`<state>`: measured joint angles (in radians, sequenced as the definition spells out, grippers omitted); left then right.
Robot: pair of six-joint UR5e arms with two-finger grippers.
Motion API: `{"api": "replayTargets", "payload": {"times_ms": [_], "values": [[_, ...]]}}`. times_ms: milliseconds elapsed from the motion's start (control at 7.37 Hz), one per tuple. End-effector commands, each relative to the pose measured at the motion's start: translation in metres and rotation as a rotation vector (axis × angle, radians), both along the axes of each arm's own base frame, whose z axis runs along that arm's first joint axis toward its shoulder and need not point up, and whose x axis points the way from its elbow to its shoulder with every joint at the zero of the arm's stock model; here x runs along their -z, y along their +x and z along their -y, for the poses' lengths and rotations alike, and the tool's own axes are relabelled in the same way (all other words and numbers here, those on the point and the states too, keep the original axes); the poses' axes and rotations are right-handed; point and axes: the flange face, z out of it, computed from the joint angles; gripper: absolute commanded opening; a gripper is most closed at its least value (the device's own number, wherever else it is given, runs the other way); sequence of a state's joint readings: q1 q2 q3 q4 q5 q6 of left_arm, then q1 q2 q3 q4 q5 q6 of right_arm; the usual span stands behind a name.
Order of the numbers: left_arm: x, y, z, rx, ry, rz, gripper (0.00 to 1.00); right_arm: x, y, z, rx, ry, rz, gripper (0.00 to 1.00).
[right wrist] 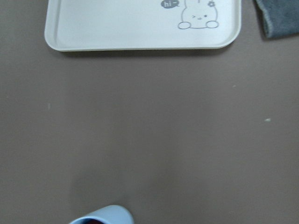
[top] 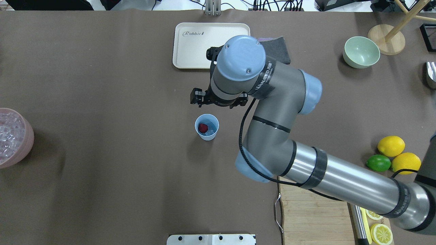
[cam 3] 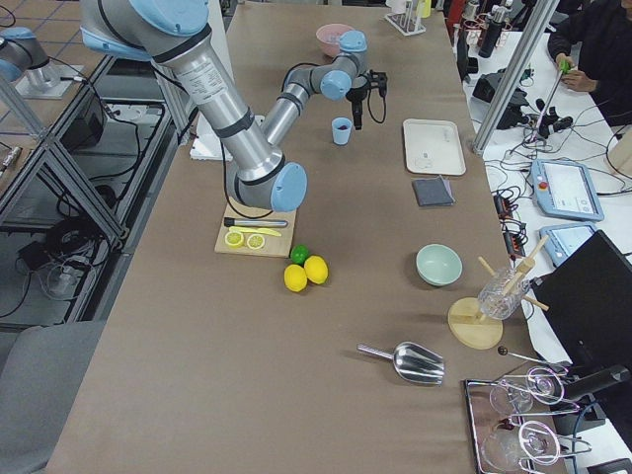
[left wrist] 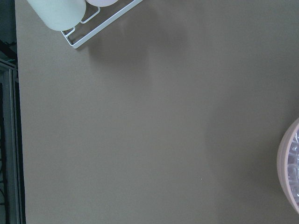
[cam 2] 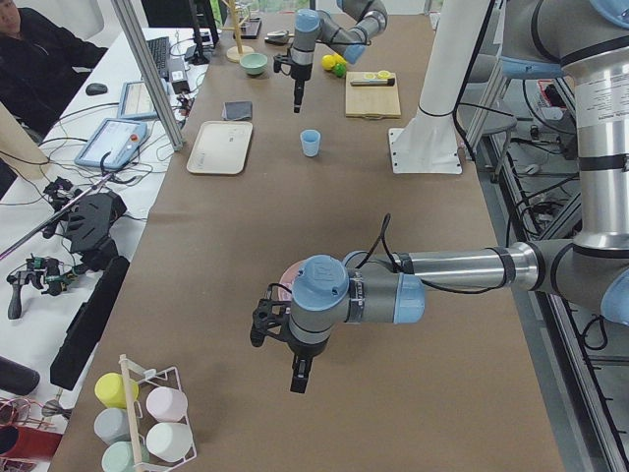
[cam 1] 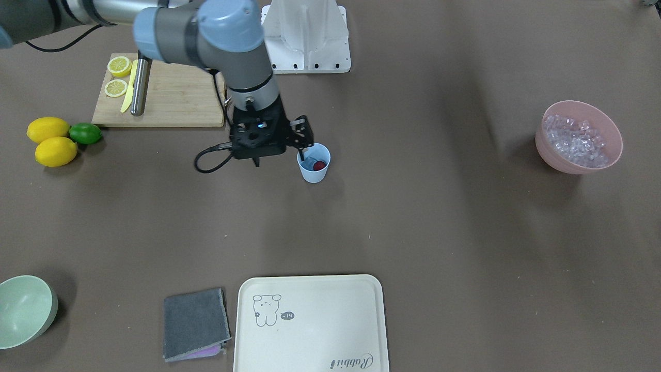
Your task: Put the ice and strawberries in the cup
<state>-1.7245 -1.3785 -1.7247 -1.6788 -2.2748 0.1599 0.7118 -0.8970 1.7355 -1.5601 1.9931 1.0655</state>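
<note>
Strawberry (top: 203,128) and ice (top: 211,131) are seen in the cup (top: 208,137) — right end effector (cam 1: 279,159) held spread beside it; withdrawal judged next.

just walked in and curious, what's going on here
The right gripper hangs beside the blue cup mid-table, not over it. The cup already holds a strawberry and what looks like ice. The left gripper hangs by the pink bowl of ice, touching nothing.
</note>
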Motion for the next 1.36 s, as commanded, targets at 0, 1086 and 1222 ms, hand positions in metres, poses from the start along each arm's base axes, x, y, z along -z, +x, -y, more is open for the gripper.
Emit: {"api": "replayTargets", "payload": {"times_ms": [0, 1086, 1222], "values": [[0.01, -0.004, 0.004, 0.021, 0.02, 0.002, 0.97, -0.099, 0.19, 0.041, 0.075, 0.051, 0.001, 1.0], [0.035, 0.004, 0.025, -0.003, 0.093, 0.015, 0.97, -0.45, 0.519, -0.056, 0.317, 0.129, -0.23, 1.0], [0.036, 0.006, 0.025, -0.006, 0.094, 0.015, 0.97, -0.443, 0.536, -0.059, 0.277, 0.14, -0.232, 1.0]]}}
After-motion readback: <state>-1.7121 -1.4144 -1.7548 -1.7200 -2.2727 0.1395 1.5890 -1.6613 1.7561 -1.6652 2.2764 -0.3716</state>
